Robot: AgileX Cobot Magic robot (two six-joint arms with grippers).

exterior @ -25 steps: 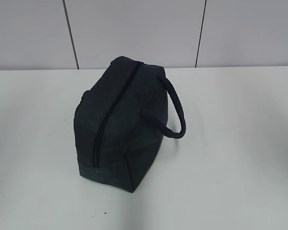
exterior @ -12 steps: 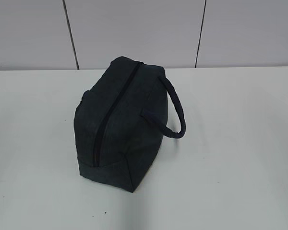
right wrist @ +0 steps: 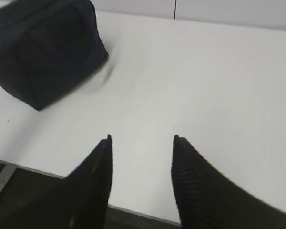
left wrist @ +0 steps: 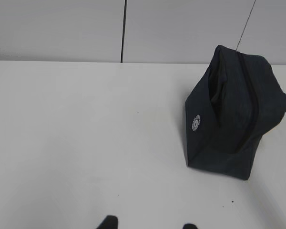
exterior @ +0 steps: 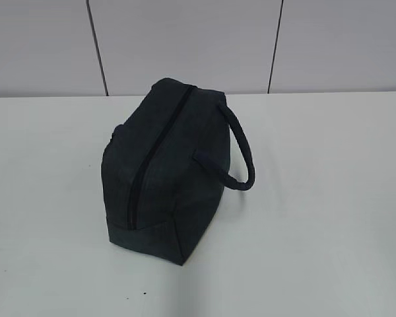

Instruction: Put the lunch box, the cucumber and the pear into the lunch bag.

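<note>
The dark navy lunch bag (exterior: 162, 168) stands on the white table (exterior: 330, 198), its top zipper (exterior: 155, 155) running closed along the ridge and its looped strap handle (exterior: 243, 155) hanging on the right side. The same lunch bag (left wrist: 233, 114) shows at the right in the left wrist view and the lunch bag (right wrist: 40, 47) at the upper left in the right wrist view. My left gripper (left wrist: 149, 224) is open over bare table, well short of the bag. My right gripper (right wrist: 142, 140) is open near the table's front edge, nothing between its fingers. The lunch box, the cucumber and the pear are out of view.
A grey panelled wall (exterior: 185, 43) rises behind the table. The table's front edge (right wrist: 133, 210) lies just under my right gripper. A small white round logo (left wrist: 196, 122) marks the bag's left side panel.
</note>
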